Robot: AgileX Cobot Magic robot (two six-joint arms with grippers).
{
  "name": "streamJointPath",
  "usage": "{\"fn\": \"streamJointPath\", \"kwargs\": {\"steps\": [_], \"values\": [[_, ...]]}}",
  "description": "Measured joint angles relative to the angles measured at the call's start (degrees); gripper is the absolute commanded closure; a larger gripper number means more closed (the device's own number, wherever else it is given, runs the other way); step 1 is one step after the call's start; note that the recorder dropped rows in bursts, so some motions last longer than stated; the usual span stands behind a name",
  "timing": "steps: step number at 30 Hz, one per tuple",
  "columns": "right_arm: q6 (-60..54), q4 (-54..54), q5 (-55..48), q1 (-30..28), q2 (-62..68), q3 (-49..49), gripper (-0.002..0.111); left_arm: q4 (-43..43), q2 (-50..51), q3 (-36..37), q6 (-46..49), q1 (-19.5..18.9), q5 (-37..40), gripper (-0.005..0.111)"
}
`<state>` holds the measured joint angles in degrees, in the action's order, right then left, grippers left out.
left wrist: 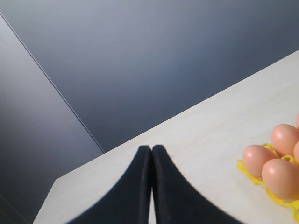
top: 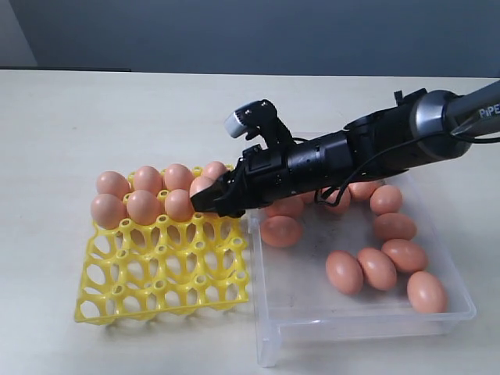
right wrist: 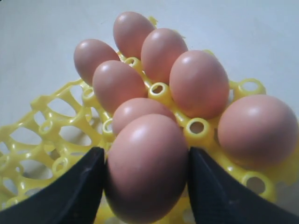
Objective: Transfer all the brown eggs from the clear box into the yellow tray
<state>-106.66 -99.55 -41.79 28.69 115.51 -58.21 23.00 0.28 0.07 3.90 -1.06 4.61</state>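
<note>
Clear box (top: 301, 285) holds brown eggs (top: 377, 268); yellow tray (top: 156, 283) 7; right gripper (right wrist: 145, 156) grips 1 egg (right wrist: 145, 182); left gripper (left wrist: 152, 150) closed.

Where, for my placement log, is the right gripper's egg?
Exterior view: the egg is in the right gripper over the yellow tray, right of its second-row eggs.

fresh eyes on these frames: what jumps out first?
The right pincer clamps a brown egg between its black fingers, over the yellow tray and beside seven eggs seated in its back two rows. To the right, the clear box holds the remaining eggs, scattered loose.
</note>
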Motion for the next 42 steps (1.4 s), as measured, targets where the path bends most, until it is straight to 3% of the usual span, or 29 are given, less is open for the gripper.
{"fn": "streamJointPath", "kwargs": {"steps": [29,31,37,42], "values": [[-1.39,-0.77,4.90,0.00,1.47,-2.58,0.109,0.00,0.00,0.00,0.00,0.00,0.00,0.106],[-1.48,-0.87,4.68,0.00,1.59,-2.72,0.104,0.00,0.00,0.00,0.00,0.00,0.00,0.106],[-1.63,-1.01,4.15,0.00,2.00,-2.96,0.073,0.00,0.00,0.00,0.00,0.00,0.00,0.106],[-1.68,-1.12,4.15,0.00,2.00,-2.96,0.067,0.00,0.00,0.00,0.00,0.00,0.00,0.106]]}}
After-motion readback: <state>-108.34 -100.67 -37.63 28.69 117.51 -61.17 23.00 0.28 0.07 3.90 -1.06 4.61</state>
